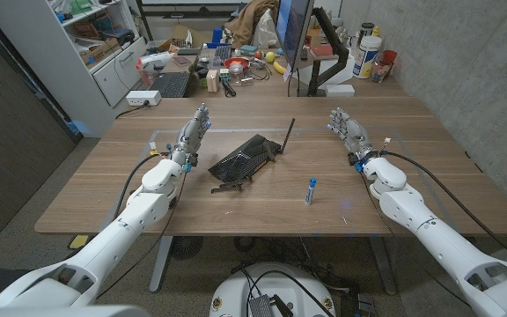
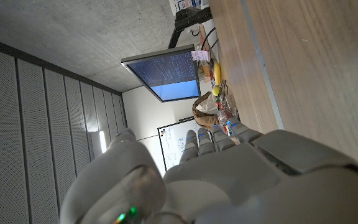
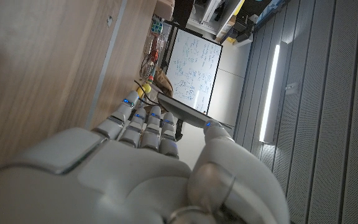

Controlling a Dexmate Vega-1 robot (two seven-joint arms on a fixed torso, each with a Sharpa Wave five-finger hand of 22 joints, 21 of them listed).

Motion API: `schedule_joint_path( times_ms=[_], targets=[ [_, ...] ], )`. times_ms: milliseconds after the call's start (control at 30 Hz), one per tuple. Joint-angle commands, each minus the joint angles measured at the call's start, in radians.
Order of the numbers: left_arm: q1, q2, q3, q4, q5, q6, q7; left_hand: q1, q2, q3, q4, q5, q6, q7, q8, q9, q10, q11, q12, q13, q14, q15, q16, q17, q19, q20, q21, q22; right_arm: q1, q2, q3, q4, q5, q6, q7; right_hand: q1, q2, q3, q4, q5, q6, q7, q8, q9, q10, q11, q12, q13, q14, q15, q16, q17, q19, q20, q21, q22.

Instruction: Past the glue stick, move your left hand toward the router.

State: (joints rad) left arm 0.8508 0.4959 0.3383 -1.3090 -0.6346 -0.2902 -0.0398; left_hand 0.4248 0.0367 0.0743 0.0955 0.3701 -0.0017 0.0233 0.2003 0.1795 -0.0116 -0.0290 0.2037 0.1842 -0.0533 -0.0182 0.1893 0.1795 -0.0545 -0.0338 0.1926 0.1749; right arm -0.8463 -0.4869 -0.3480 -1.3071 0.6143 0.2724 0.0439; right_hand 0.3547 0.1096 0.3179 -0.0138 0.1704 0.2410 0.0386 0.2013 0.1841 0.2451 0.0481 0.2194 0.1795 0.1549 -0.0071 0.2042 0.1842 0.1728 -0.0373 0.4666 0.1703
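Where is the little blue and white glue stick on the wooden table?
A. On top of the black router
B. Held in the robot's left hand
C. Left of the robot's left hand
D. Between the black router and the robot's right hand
D: the small blue and white glue stick lies on the bare wooden table, apart from the black router on one side and the right hand on the other.

The router [image 1: 246, 158] lies left of the glue stick [image 1: 310, 191].
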Motion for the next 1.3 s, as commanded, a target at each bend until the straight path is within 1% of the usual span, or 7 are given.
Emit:
schedule_joint_path(
  times_ms=[33, 67, 300, 633, 800, 967, 1300],
  targets=[
    [0.014, -0.042, -0.066, -0.010, 0.058, 0.033, -0.041, 0.012, 0.002, -0.001, 0.005, 0.006, 0.009, 0.008, 0.008, 0.005, 0.011, -0.003, 0.009, 0.005, -0.002, -0.002, 0.005, 0.003, -0.007, -0.041, 0.007, 0.004, -0.025, 0.078, 0.093, -0.016, -0.089, -0.044, 0.037, 0.012, -0.001, 0.008, -0.006, 0.007, 0.015, -0.001, 0.009, 0.002, 0.018, -0.002, 0.011, 0.003, 0.014, -0.004, 0.007, 0.002, 0.020, -0.030, 0.006, 0.004],
    [0.014, -0.045, -0.071, -0.009, 0.061, 0.035, -0.047, 0.012, 0.003, -0.001, 0.005, 0.007, 0.009, 0.008, 0.008, 0.005, 0.011, -0.002, 0.009, 0.005, -0.001, -0.002, 0.005, 0.003, -0.007, -0.041, 0.007, 0.004, -0.026, 0.084, 0.101, -0.017, -0.096, -0.047, 0.042, 0.012, 0.000, 0.008, -0.006, 0.007, 0.016, -0.001, 0.009, 0.002, 0.021, 0.002, 0.012, 0.003, 0.014, -0.005, 0.006, 0.002, 0.020, -0.031, 0.005, 0.004],
    [0.016, -0.055, -0.097, -0.014, 0.085, 0.056, -0.071, 0.015, 0.006, -0.001, 0.004, 0.008, 0.017, 0.004, 0.010, 0.005, 0.018, -0.012, 0.010, 0.005, 0.007, -0.003, 0.007, 0.003, -0.007, -0.030, 0.006, 0.004, -0.038, 0.123, 0.147, -0.028, -0.140, -0.065, 0.058, 0.011, 0.001, 0.008, -0.007, 0.007, 0.018, -0.001, 0.008, 0.002, 0.021, 0.003, 0.010, 0.002, 0.016, -0.003, 0.005, 0.002, 0.022, -0.030, 0.002, 0.004],
    [0.022, -0.066, -0.124, -0.028, 0.102, 0.072, -0.084, 0.017, 0.008, -0.002, 0.003, 0.010, 0.024, 0.004, 0.011, 0.005, 0.024, -0.008, 0.011, 0.005, 0.013, -0.002, 0.007, 0.003, -0.007, -0.025, 0.007, 0.004, -0.048, 0.153, 0.198, -0.036, -0.176, -0.083, 0.088, 0.010, 0.000, 0.007, -0.008, 0.006, 0.020, -0.001, 0.006, 0.003, 0.019, 0.004, 0.008, 0.002, 0.016, 0.001, 0.002, 0.002, 0.021, -0.027, -0.003, 0.004],
    [0.010, -0.065, -0.128, -0.040, 0.114, 0.087, -0.090, 0.019, 0.010, -0.002, 0.002, 0.010, 0.030, 0.004, 0.012, 0.006, 0.027, -0.009, 0.011, 0.005, 0.014, -0.002, 0.007, 0.003, -0.006, -0.024, 0.007, 0.004, -0.050, 0.169, 0.219, -0.031, -0.188, -0.082, 0.094, 0.009, -0.002, 0.006, -0.009, 0.006, 0.019, -0.002, 0.005, 0.003, 0.019, 0.005, 0.007, 0.003, 0.014, 0.001, 0.001, 0.001, 0.020, -0.025, -0.005, 0.004],
    [0.000, -0.062, -0.129, -0.058, 0.131, 0.088, -0.093, 0.020, 0.011, -0.002, 0.002, 0.011, 0.032, 0.005, 0.012, 0.006, 0.028, -0.009, 0.011, 0.005, 0.017, -0.001, 0.007, 0.003, -0.006, -0.024, 0.007, 0.004, -0.042, 0.170, 0.234, -0.028, -0.195, -0.111, 0.116, 0.009, -0.004, 0.006, -0.011, 0.006, 0.019, -0.002, 0.004, 0.003, 0.023, 0.005, 0.008, 0.003, 0.015, 0.003, -0.001, 0.001, 0.019, -0.024, -0.009, 0.004],
    [-0.015, -0.075, -0.125, -0.065, 0.149, 0.072, -0.104, 0.023, 0.014, -0.003, 0.001, 0.011, 0.039, 0.002, 0.012, 0.006, 0.036, -0.011, 0.013, 0.005, 0.023, -0.001, 0.008, 0.003, -0.004, -0.016, 0.008, 0.004, -0.029, 0.197, 0.262, -0.006, -0.214, -0.081, 0.128, 0.007, -0.003, 0.005, -0.011, 0.006, 0.023, -0.004, 0.003, 0.003, 0.026, 0.006, 0.007, 0.003, 0.016, 0.004, -0.002, 0.002, 0.019, -0.021, -0.014, 0.005]
  ],
)
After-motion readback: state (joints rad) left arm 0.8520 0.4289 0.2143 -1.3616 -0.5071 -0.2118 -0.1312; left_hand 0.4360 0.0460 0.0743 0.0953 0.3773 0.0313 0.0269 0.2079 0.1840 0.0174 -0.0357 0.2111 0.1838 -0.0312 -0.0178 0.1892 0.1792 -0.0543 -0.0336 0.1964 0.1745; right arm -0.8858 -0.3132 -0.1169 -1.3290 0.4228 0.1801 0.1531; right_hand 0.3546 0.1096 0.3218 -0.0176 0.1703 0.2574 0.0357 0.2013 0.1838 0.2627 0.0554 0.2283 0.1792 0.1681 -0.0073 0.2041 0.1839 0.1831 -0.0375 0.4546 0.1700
